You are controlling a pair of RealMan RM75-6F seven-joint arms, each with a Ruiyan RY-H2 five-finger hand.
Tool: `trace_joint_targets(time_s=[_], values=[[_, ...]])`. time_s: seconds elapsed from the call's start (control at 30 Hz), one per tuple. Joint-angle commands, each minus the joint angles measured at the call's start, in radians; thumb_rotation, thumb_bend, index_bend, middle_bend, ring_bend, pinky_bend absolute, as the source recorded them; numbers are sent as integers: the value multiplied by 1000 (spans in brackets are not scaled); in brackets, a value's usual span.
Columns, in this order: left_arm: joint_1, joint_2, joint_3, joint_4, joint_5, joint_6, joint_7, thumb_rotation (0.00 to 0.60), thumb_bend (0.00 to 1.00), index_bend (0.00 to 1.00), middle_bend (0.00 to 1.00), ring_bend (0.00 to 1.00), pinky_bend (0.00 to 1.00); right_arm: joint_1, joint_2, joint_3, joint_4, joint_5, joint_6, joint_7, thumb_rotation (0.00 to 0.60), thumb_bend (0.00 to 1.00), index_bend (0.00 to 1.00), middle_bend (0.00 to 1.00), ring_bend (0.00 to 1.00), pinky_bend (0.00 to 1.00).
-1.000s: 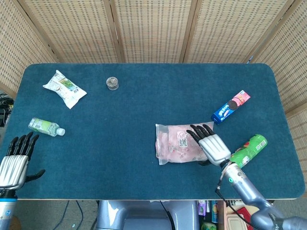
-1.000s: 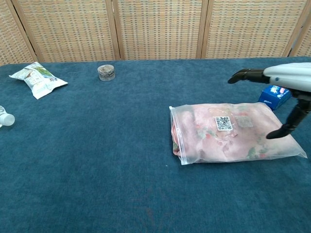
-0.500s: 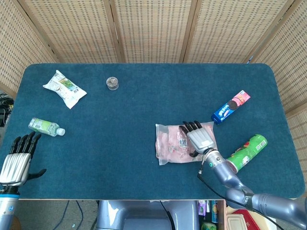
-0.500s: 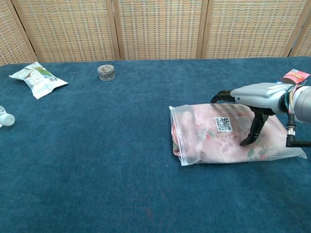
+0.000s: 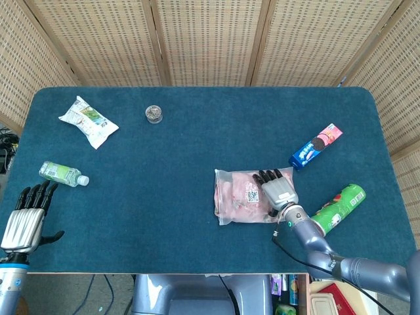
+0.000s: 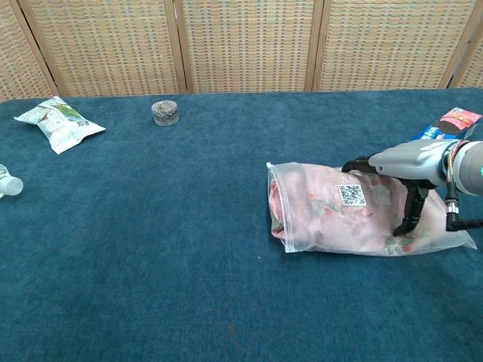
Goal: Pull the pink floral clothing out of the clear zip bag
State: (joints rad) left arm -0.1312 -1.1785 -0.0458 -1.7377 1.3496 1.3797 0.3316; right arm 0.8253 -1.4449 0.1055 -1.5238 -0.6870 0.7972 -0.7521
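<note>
Pressed down on the right end of the clear zip bag, right hand with fingers spread over the top and thumb planted on the film, closing to grip the bag between them. Probably meant to grasp the bag by the closed end, opposite the mouth, which appears to face left. Pink floral clothing wholly inside, bunched and bulging toward the left edge of the bag, right of centre on the blue bench. Left hand hanging open and empty at the near left corner, fingers apart, well away from the bag. Just beyond the right hand, a blue biscuit pack; near it on the right, a green crisp tube, close enough to be knocked by the forearm. Far off on the left: small water bottle, snack packet, little round tin. Nothing between left hand and bag opening.
</note>
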Motion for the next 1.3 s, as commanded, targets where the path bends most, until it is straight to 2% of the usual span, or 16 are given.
trace_joint_targets(time_s=[0.03, 0.07, 0.17, 0.27, 0.5, 0.7, 0.97, 1.2, 1.3], values=[[-2, -3, 2, 2, 0, -2, 1, 600, 54, 0, 0, 0, 0, -33, -24, -4, 38, -146, 33, 120, 600, 230, 321, 422, 335, 222], [-2, -4, 2, 2, -1, -3, 2, 600, 54, 0, 0, 0, 0, -46, -29, -7, 52, -199, 38, 164, 600, 356, 405, 498, 405, 299], [-4, -6, 4, 5, -1, -4, 3, 600, 55, 0, 0, 0, 0, -78, -42, -15, 95, -350, 55, 304, 600, 603, 521, 617, 520, 435], [-6, -8, 4, 7, -4, -9, 0, 600, 54, 0, 0, 0, 0, -96, -39, -27, 120, -464, 64, 425, 600, 730, 559, 650, 551, 455], [-20, -8, 0, 5, -11, -31, -20, 600, 56, 0, 0, 0, 0, -107, -22, -34, 125, -583, 81, 565, 600, 773, 581, 665, 565, 455], [-55, 2, -16, 17, -3, -74, -63, 600, 58, 0, 0, 0, 0, -94, -3, -10, 92, -645, 95, 652, 600, 775, 582, 666, 565, 468], [-173, 53, -89, 41, 21, -186, -174, 600, 58, 0, 0, 0, 0, -14, -16, 99, 49, -629, 76, 683, 600, 790, 600, 679, 572, 479], [-291, 70, -151, 58, 36, -276, -225, 600, 58, 0, 0, 0, 0, 74, -75, 194, 49, -522, 17, 682, 600, 791, 603, 680, 572, 479], [-339, 55, -172, 72, 45, -312, -267, 600, 58, 3, 0, 0, 0, 102, -105, 219, 57, -489, 5, 684, 600, 791, 605, 680, 572, 479]])
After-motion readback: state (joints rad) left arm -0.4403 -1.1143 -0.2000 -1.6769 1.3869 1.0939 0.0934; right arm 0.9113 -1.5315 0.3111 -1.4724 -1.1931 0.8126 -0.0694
